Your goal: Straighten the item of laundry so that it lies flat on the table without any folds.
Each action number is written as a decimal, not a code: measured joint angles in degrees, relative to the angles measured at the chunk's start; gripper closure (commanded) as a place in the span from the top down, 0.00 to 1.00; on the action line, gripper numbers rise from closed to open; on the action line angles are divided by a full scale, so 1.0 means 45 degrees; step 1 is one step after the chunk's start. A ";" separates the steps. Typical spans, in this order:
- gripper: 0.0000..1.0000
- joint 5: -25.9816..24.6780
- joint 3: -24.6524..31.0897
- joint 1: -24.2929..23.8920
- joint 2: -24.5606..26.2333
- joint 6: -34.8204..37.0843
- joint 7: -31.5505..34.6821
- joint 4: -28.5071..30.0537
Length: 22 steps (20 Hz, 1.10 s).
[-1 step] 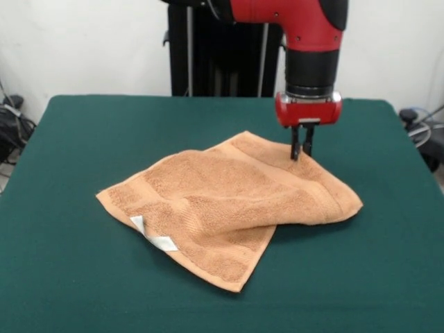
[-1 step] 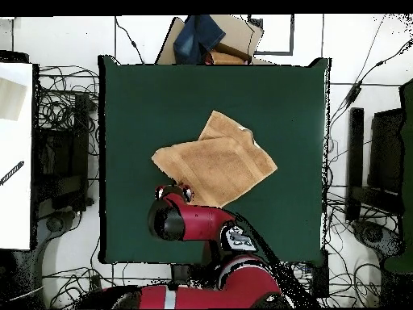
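Note:
The item of laundry (image 1: 229, 201) is a peach-tan terry towel lying crumpled in the middle of the green table (image 1: 83, 139). One part is folded over another, and a white label (image 1: 154, 236) shows at its near left edge. My gripper (image 1: 302, 154) comes straight down onto the towel's far right part. Its two dark fingers are drawn close together and pinch the cloth there. In the overhead view the towel (image 2: 218, 161) shows as two overlapping layers on the table (image 2: 137, 105), and the arm's red head (image 2: 172, 211) at the towel's lower left corner hides the fingers.
Beyond the table's top edge in the overhead view stands a cardboard box (image 2: 234, 36) with a blue cloth in it. Cables lie on the floor all around. A white surface (image 2: 14, 153) is at the left, and black equipment (image 2: 379, 161) at the right.

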 measured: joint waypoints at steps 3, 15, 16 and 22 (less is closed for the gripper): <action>0.00 0.0080 0.0000 -0.0001 0.0019 0.0000 0.0000 0.0002; 0.00 0.1106 -0.0200 0.0729 -0.1539 0.0000 0.0000 0.1674; 0.00 0.1149 -0.0215 0.0793 -0.1646 0.0001 0.0000 0.1778; 0.00 0.1242 -0.0334 0.0941 -0.2274 0.0000 0.0000 0.2551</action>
